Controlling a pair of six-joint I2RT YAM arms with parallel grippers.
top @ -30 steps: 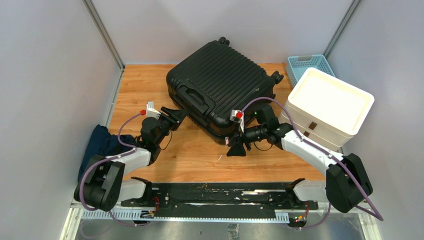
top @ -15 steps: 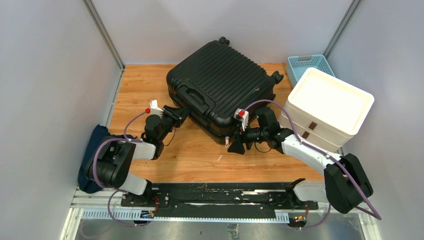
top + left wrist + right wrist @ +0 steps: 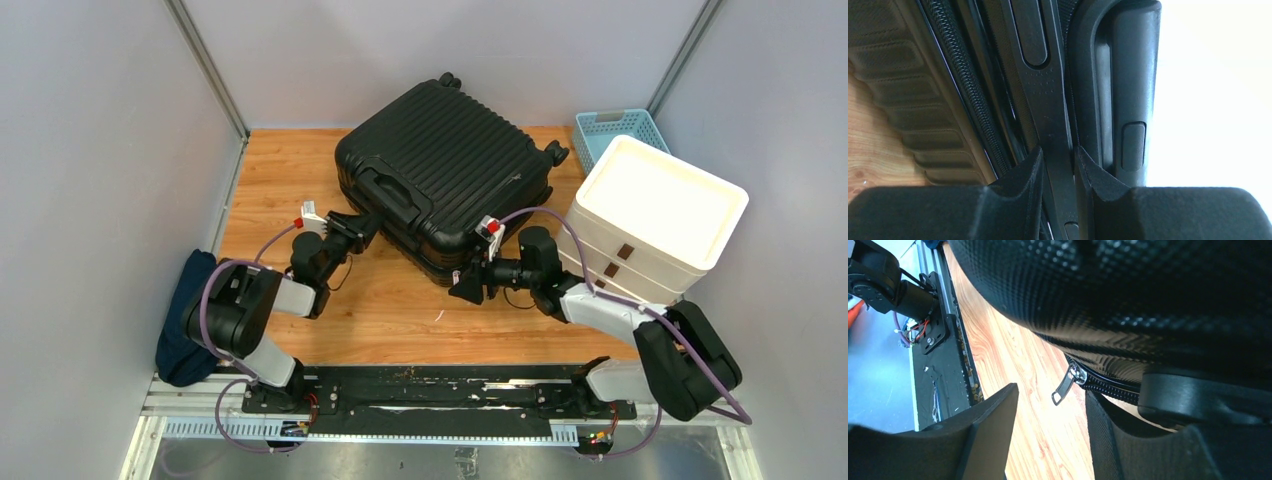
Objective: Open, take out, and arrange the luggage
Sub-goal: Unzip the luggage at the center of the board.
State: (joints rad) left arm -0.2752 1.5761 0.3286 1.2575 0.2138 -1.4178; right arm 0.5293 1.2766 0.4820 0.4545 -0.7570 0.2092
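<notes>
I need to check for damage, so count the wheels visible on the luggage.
2. The far wheel sits at the back corner of the luggage; the right wheel sits at its right corner, near the blue mesh basket. Others may be hidden under the shell.

I see a pale wooden tabletop (image 3: 280, 165) enclosed by 3 plain grey walls (image 3: 90, 150), left, right and far, with 2 metal corner posts (image 3: 205, 65) at the far corners. Light is bright and even.
</notes>
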